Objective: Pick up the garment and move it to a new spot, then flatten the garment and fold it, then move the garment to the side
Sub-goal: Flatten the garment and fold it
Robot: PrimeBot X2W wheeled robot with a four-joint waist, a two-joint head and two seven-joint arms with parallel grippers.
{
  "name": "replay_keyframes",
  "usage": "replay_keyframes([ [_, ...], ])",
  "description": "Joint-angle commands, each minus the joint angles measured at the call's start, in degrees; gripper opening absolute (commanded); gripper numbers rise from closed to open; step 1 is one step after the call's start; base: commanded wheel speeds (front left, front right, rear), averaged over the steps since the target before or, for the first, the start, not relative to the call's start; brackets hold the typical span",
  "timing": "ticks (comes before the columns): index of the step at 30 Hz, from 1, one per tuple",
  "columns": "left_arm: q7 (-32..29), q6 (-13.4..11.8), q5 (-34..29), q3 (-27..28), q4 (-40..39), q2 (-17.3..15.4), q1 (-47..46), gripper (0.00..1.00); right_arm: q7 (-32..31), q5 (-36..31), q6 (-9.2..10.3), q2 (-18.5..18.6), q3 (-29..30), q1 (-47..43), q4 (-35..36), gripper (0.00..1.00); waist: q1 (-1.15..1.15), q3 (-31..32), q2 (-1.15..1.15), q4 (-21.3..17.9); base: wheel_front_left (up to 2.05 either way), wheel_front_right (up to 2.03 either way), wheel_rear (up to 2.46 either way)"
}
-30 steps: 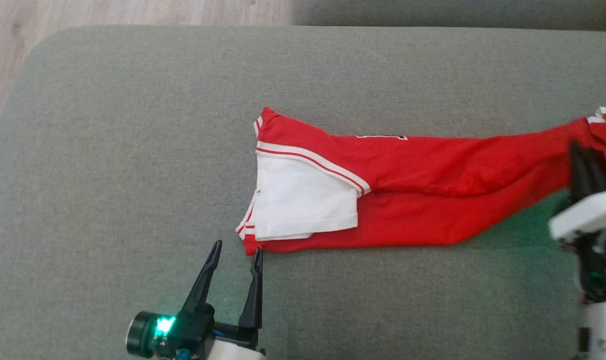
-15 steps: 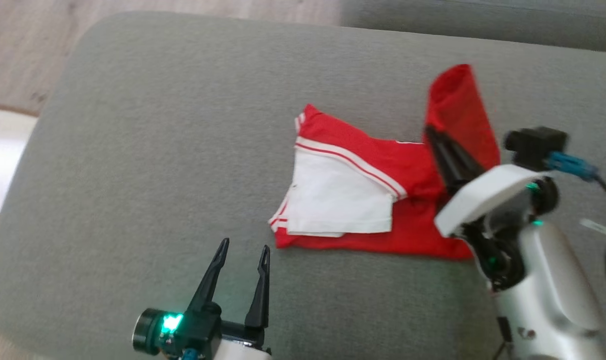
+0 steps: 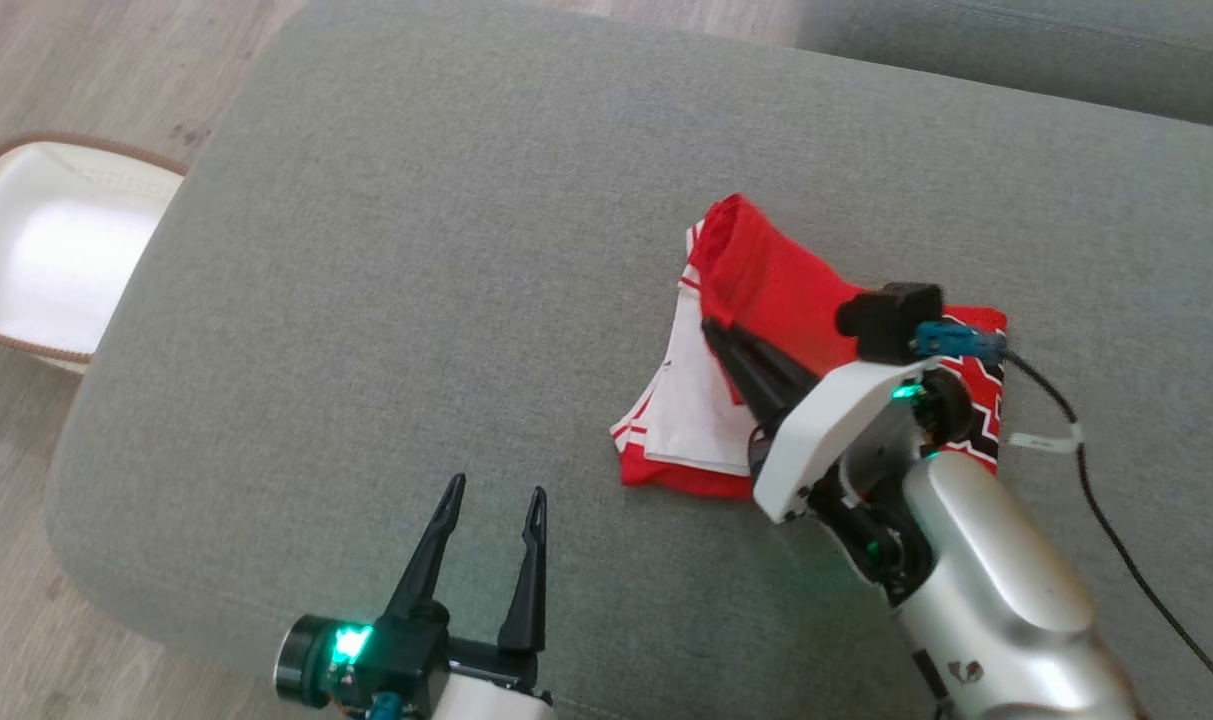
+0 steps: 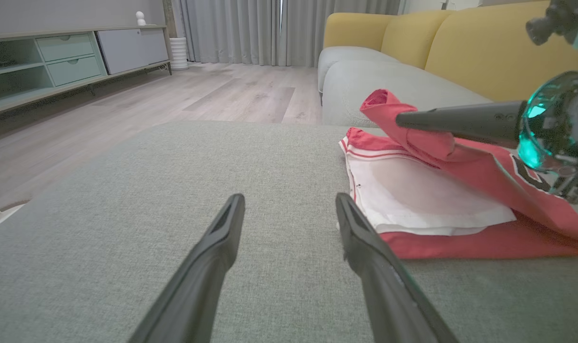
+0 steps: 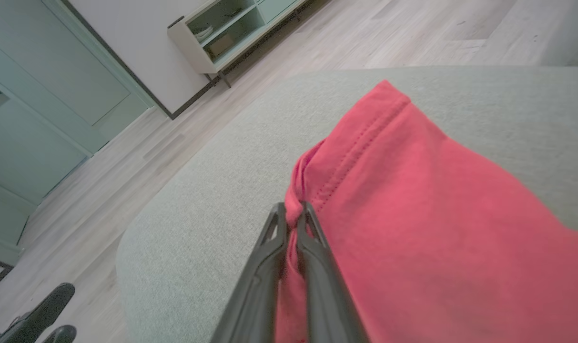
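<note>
Cushion (image 3: 446,200), open room L | R fingers (image 3: 741,365) clenched on garment (image 3: 776,290) | L fingers (image 3: 531,560) released nr edge

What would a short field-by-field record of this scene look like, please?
surface: grey cushion
garment: red and white, partly folded, lying on the cushion
right gripper: shut on a red edge of the garment, holding it raised over the white panel
left gripper: open, empty, apart from the garment, near the cushion's front edge
floor: white basket beside the cushion, on the robot's left
fold status: held end not yet laid down
</note>
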State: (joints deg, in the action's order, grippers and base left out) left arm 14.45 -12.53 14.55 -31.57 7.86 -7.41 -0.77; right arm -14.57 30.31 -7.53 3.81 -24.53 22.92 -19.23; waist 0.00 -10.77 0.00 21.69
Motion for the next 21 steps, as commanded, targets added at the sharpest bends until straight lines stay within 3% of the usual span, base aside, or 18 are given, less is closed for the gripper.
replay_keyframes([
  [1,0.5,0.2,-0.5,2.0,-1.4,0.5,-0.7,1.0,0.7,0.6,0.04,-0.9,-1.7,2.4,1.4,0.0,0.0,-0.2,0.0,0.4,0.0,0.0,0.0],
  [4,0.5,0.5,-0.8,2.2,-1.2,0.8,-0.7,1.0,1.4,1.4,0.04,-0.9,-3.3,3.1,-0.7,0.0,0.0,-0.4,0.0,0.9,0.0,0.0,0.0],
  [5,0.5,0.6,-0.8,2.3,-1.2,0.9,-0.7,1.0,1.8,1.7,0.04,-0.9,-3.9,3.3,-1.4,0.19,0.0,-0.5,0.0,1.0,0.0,0.0,0.0],
  [6,0.5,0.7,-0.9,2.4,-1.1,1.0,-0.7,1.0,2.2,2.2,0.04,-0.9,-4.4,3.6,-1.9,0.74,0.0,-0.5,0.0,1.0,0.0,0.0,0.0],
  [7,0.5,0.7,-1.0,2.5,-1.1,1.1,-0.7,1.0,2.6,2.7,0.04,-0.9,-5.0,3.8,-2.4,1.0,0.0,-0.5,0.0,1.0,0.0,0.0,0.0],
  [13,0.5,0.9,-1.4,3.9,-0.7,1.0,0.4,1.0,7.1,3.7,0.04,-0.8,-6.0,3.4,-2.9,1.0,0.0,1.3,0.0,-1.6,0.0,0.0,0.0],
  [21,0.5,1.0,-1.0,6.3,-1.2,0.3,2.2,1.0,20.4,-2.7,0.04,5.2,4.1,-4.0,-1.8,1.0,0.0,6.6,0.0,-7.2,0.0,0.0,0.0],
])
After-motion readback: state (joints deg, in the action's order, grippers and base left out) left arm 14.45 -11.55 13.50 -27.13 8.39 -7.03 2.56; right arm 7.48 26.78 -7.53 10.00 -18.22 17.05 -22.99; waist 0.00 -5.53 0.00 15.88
